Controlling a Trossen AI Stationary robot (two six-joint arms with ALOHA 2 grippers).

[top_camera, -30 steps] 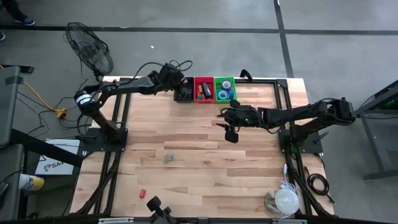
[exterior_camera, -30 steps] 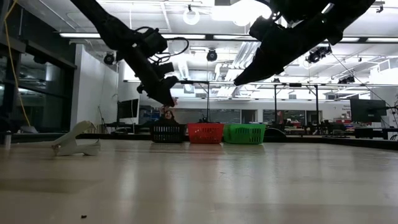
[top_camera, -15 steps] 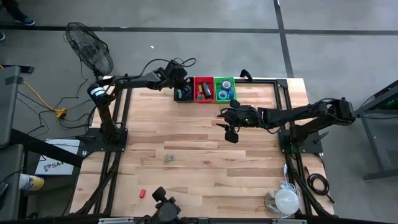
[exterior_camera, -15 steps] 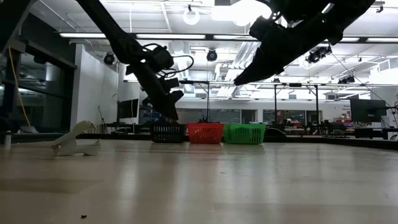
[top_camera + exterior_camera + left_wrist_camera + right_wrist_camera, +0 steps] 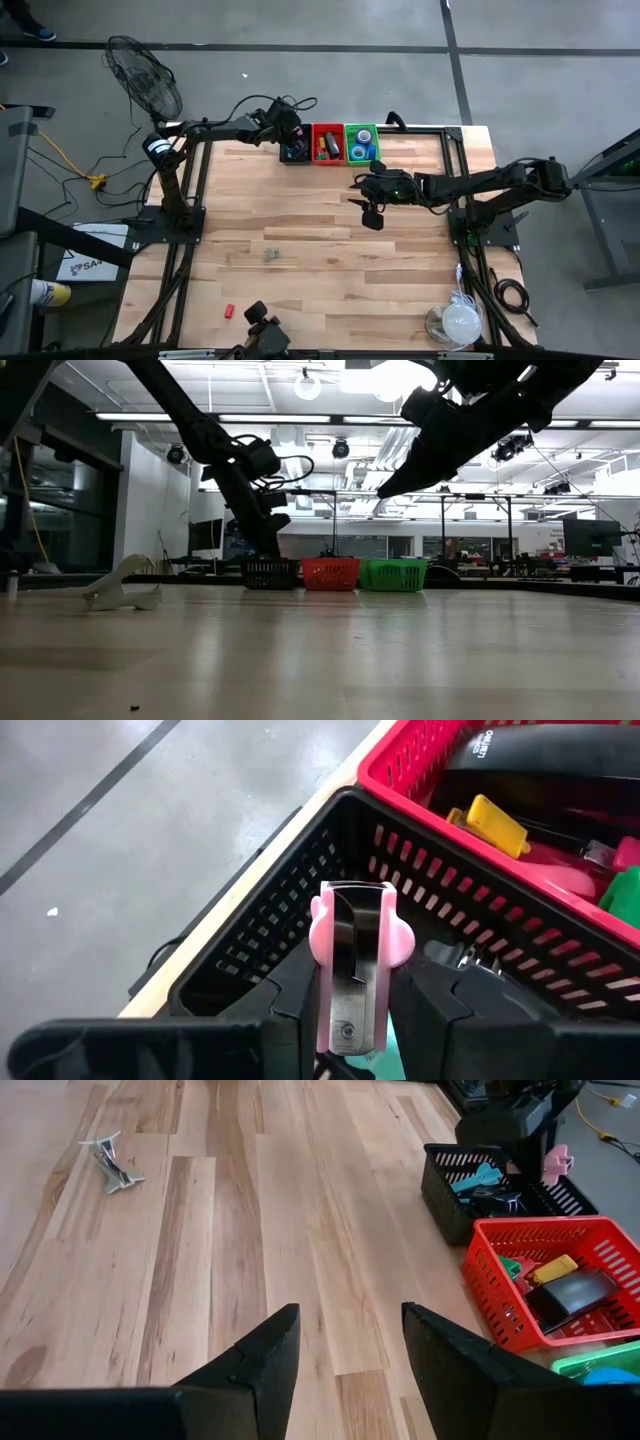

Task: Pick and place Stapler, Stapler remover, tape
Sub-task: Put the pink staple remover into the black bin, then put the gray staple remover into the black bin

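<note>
Left gripper [image 5: 352, 1005] pinches a pink remover [image 5: 354, 960] by its stiff steel body, over the black basket [image 5: 300, 870]; light, probably slippery. Right gripper [image 5: 345, 1345] spread, idle.

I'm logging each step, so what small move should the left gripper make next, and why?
Probably open the fingers. The left gripper holds the pink staple remover over the black basket, where similar tools already lie, so letting go should drop it inside. The right gripper waits open above the table.
</note>
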